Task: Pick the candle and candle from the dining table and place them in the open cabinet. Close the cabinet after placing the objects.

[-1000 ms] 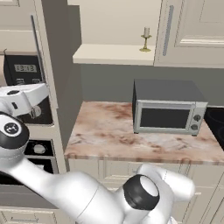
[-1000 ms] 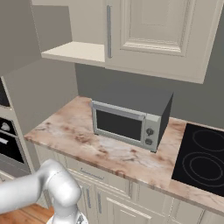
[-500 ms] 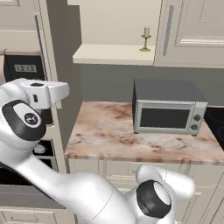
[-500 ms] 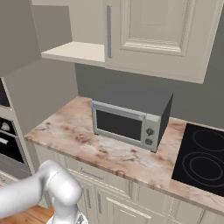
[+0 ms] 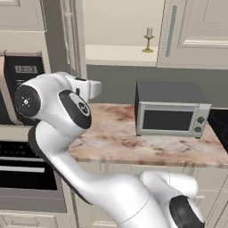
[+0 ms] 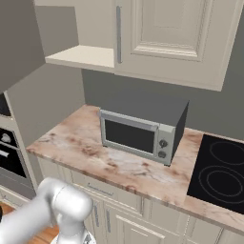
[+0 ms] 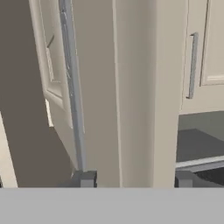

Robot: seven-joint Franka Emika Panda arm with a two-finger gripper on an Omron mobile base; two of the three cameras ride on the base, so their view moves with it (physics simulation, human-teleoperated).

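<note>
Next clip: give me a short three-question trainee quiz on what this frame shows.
1. True or false: the candle with the brass candlestick stands on the cabinet shelf.
2. The microwave sits on: A) the cooktop; B) the marbled counter; C) the shelf.
3. In the hand view, what lies between the gripper fingertips?

Key: 1 true. 2 B. 3 the edge of the open cabinet door.
</note>
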